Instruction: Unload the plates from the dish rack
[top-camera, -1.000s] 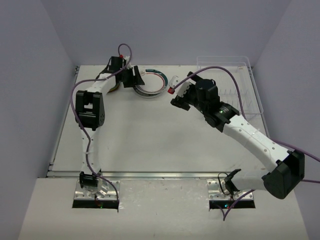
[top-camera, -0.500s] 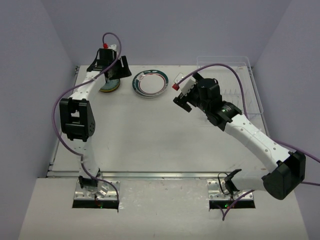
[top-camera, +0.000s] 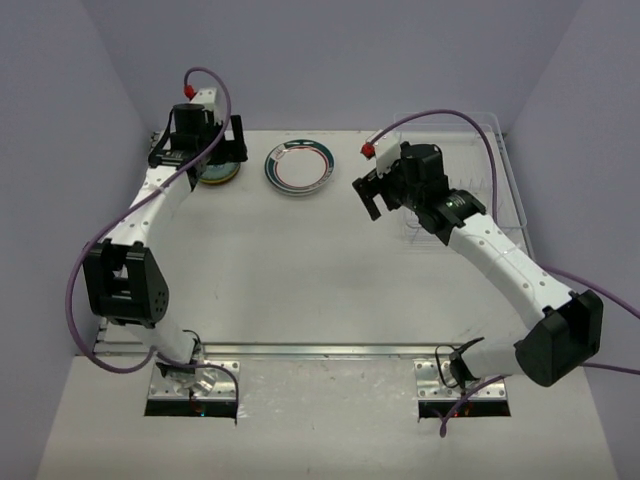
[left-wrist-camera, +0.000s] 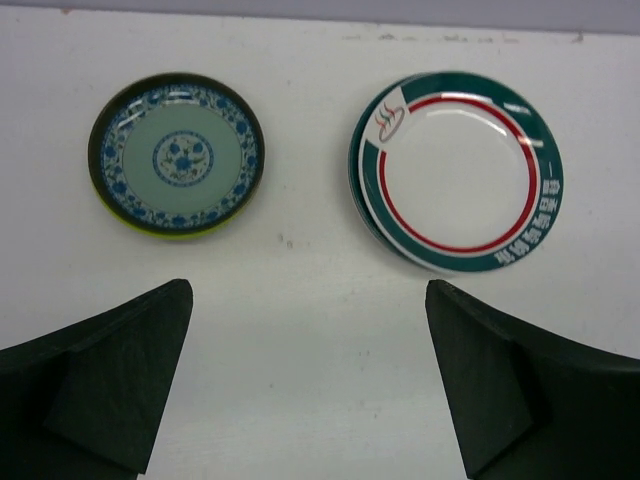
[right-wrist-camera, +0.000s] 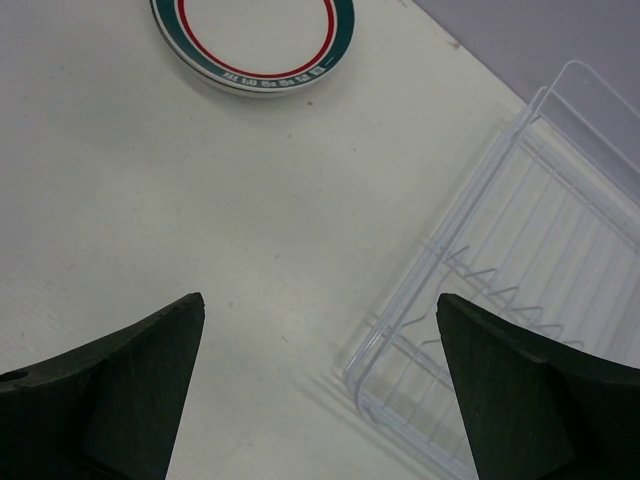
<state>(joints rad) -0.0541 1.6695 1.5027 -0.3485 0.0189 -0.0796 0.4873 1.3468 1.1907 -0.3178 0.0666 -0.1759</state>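
Observation:
A stack of white plates with a green and red rim (top-camera: 300, 167) lies on the table at the back centre; it also shows in the left wrist view (left-wrist-camera: 457, 172) and the right wrist view (right-wrist-camera: 253, 40). A small blue-patterned plate with a dark rim (left-wrist-camera: 177, 155) lies to its left, half hidden under my left wrist in the top view (top-camera: 218, 174). The clear dish rack (top-camera: 497, 180) stands at the right, and I see no plates in the part that shows (right-wrist-camera: 520, 290). My left gripper (left-wrist-camera: 308, 290) is open and empty above the table near the two plates. My right gripper (right-wrist-camera: 320, 300) is open and empty beside the rack's left corner.
Grey walls close the table at the back and both sides (top-camera: 350, 60). Purple cables loop off both arms (top-camera: 440, 118). The arm bases (top-camera: 190, 375) sit on a metal rail at the near edge.

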